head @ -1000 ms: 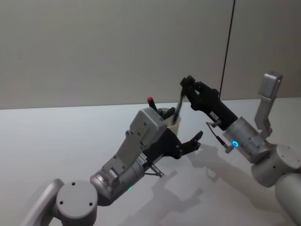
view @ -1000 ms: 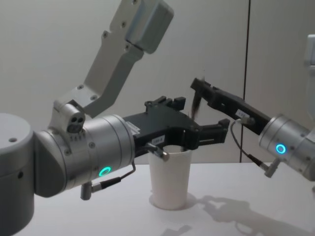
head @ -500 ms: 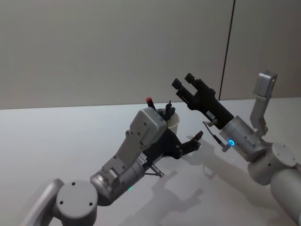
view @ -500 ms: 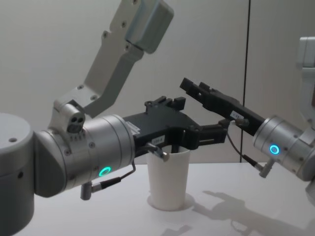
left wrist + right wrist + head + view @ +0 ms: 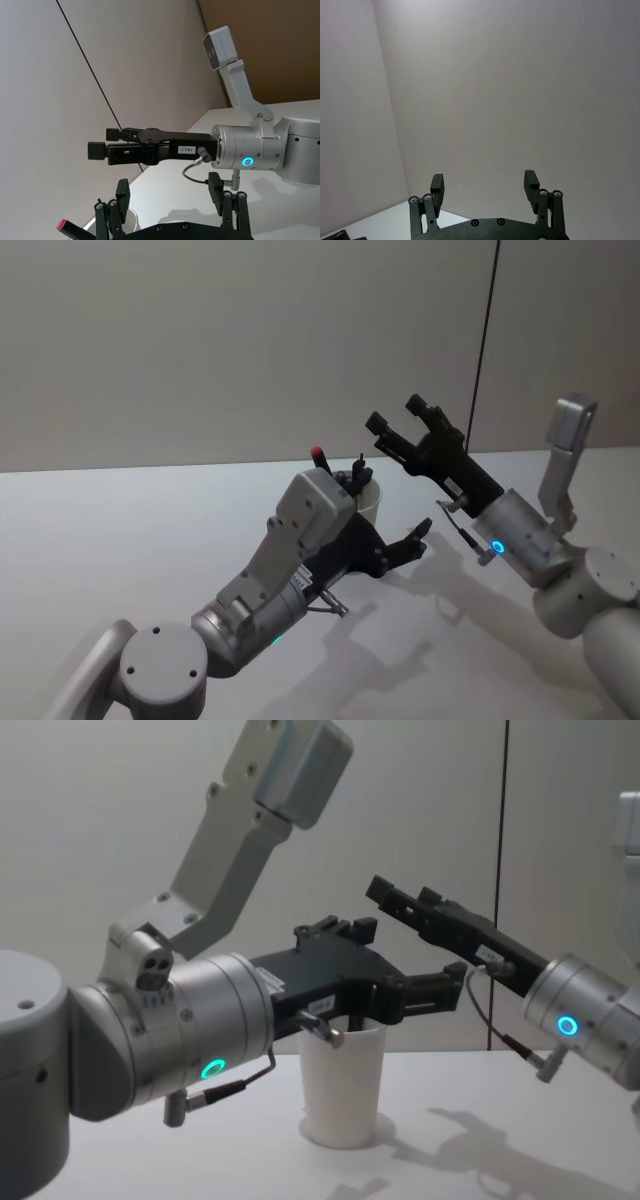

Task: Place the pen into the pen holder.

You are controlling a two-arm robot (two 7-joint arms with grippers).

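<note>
The left arm hides most of the white cup (image 5: 372, 502) in the head view; a dark pen (image 5: 360, 468) stands in it. The chest view shows the cup whole on the table (image 5: 480, 1120), the left gripper (image 5: 415, 992) spread in front of its rim. The right gripper (image 5: 400, 425) hangs empty above, jaws apart.

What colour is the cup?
Plain white cup, clearest in the chest view.

This looks like a robot lab or test bay rather than a home. A bare white table (image 5: 120, 530) stands against plain grey wall panels (image 5: 240, 340) split by a dark vertical seam (image 5: 485, 340), with no furniture, decoration or household clutter around it.
</note>
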